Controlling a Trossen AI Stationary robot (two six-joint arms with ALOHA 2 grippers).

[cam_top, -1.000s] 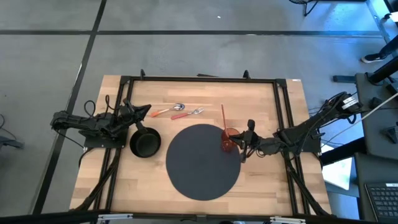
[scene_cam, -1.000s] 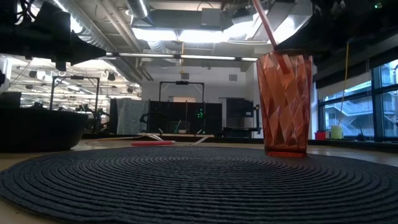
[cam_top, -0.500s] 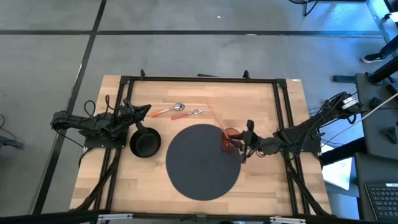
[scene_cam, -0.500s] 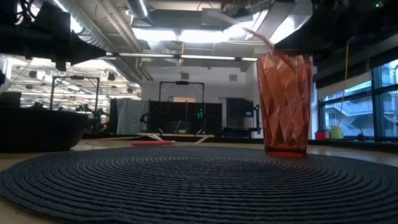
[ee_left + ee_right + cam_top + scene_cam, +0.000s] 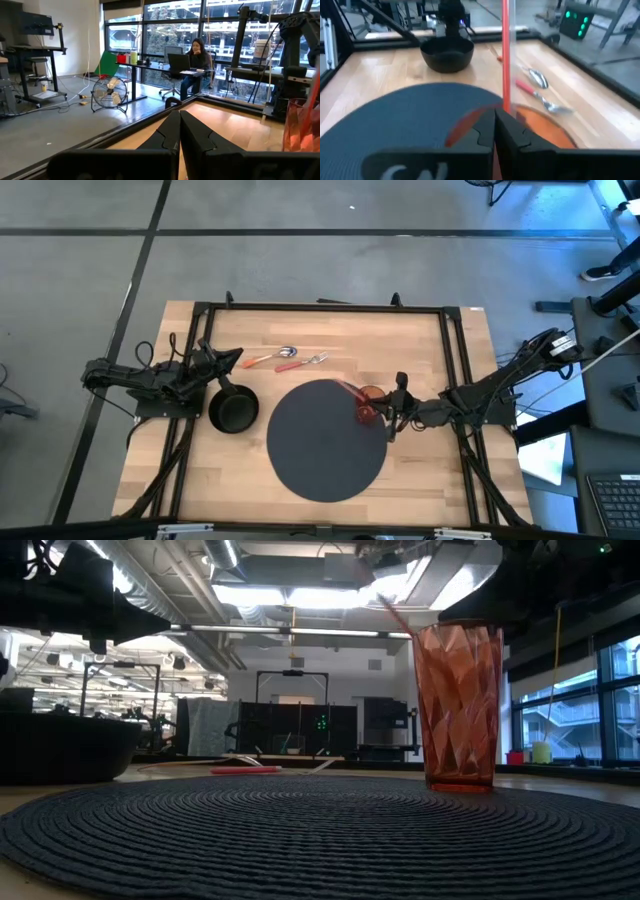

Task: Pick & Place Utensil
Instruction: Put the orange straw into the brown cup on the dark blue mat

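Straw (image 5: pixel 505 50): red, standing in the cup (image 5: pixel 367 406); in the high view it leans from the cup toward the mat's upper edge, a blurred streak there.
Cup: red faceted tumbler on the right edge of the mat (image 5: pixel 325 460), upright in the low view.
Right gripper (image 5: pixel 392 412): reaches in from the table's right side, level and high, its tip just above the cup's rim; fingers pressed together with no gap in the right wrist view, the straw rising past their tips, and contact with it cannot be made out.
Left gripper (image 5: pixel 228 359): stretched in from the left edge, resting by the pan (image 5: pixel 232 409); fingers together in the left wrist view, nothing between them.
Spoon (image 5: pixel 272 357): orange handle, on bare wood beyond the mat.
Fork (image 5: pixel 301 362): red handle, just beside the spoon.
Hidden or unclear: the low view shows only dark undersides of the arms at the top; the pan is a dark shape cut off at its left edge; the cup's base is hidden from the right wrist by the fingers.
Person (image 5: pixel 195 60): seated at a desk beyond the table, in the left wrist view.
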